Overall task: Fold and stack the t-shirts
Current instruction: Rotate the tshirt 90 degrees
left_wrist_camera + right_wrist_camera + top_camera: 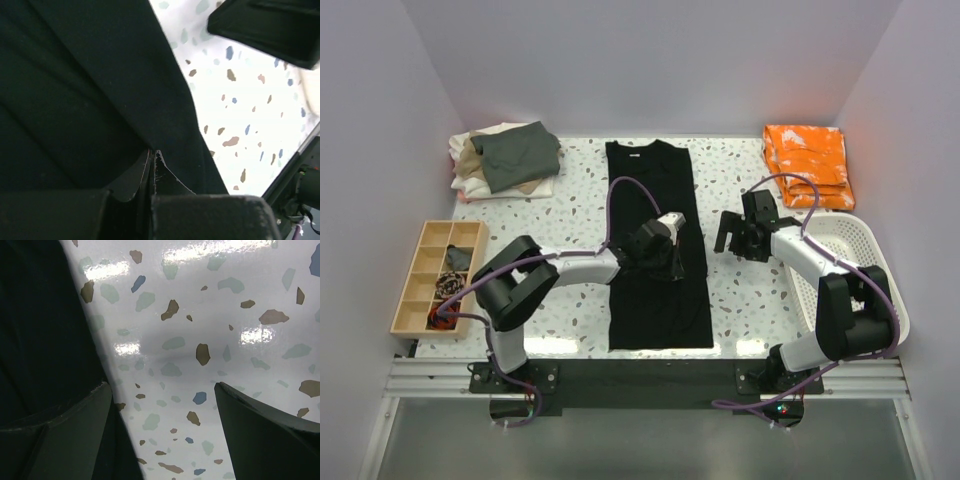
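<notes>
Left gripper (152, 159) pinching black t-shirt (650, 180) near right edge (contact dark, hard to see); right gripper (165, 390) spread wide, over speckled table (210, 315)

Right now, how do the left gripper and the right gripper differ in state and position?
The left gripper is shut, pinching the plain black t-shirt. The right gripper is open and holds nothing. The left gripper sits over the cloth, while the right gripper is mostly over the bare speckled table just beside it. Both have dark fingers and are near the shirt's right edge.
</notes>
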You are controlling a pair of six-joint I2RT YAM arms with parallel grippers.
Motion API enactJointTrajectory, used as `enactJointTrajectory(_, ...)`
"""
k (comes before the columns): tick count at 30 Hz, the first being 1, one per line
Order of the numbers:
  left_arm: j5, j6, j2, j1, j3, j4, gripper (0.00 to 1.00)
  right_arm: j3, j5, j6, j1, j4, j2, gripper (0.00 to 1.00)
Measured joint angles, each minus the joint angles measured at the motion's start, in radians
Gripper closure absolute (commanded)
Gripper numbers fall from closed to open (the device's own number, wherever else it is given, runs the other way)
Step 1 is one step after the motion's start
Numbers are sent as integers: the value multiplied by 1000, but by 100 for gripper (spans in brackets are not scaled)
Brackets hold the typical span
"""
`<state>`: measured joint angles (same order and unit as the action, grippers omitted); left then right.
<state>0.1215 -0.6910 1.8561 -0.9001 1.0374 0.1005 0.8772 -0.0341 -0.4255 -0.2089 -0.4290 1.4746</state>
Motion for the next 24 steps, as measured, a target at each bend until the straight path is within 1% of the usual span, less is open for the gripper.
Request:
enactJointTrajectory(5, -26, 0, -56, 0, -12, -6, 100, -1, 1, 0, 0, 0, 0, 12)
enactJointTrajectory(13, -64, -1, -61, 0, -55, -39, 99, -1, 1, 0, 0, 0, 0, 12)
enactJointTrajectory(14, -70, -1, -60, 0, -62, -42, 88, -1, 1, 0, 0, 0, 0, 12)
enactJointTrajectory(15, -75, -1, -60, 0, -71, -43, 70, -1, 1, 0, 0, 0, 0, 12)
enactJointTrajectory(16, -77, -2, -60, 0, -79, -44, 39, -1, 1, 0, 0, 0, 0, 12)
enactJointTrajectory(17, -76, 0, -59, 0, -87, -43, 30, -1, 1, 0, 0, 0, 0, 12)
enactJointTrajectory(18, -76, 1, -59, 0, -94, -44, 9, -2, 1, 0, 0, 0, 0, 12)
enactJointTrajectory(19, -65, -10, -60, 0, -100, -27, 0, -2, 1, 0, 0, 0, 0, 12)
enactJointTrajectory(21, -66, -13, -72, -6, -98, 1, 0, -3, 4, 1, 0, -2, 0, 12)
enactJointTrajectory(24, -88, -15, -81, -11, -101, -6, 0, -4, 14, 5, 0, -6, -5, 12)
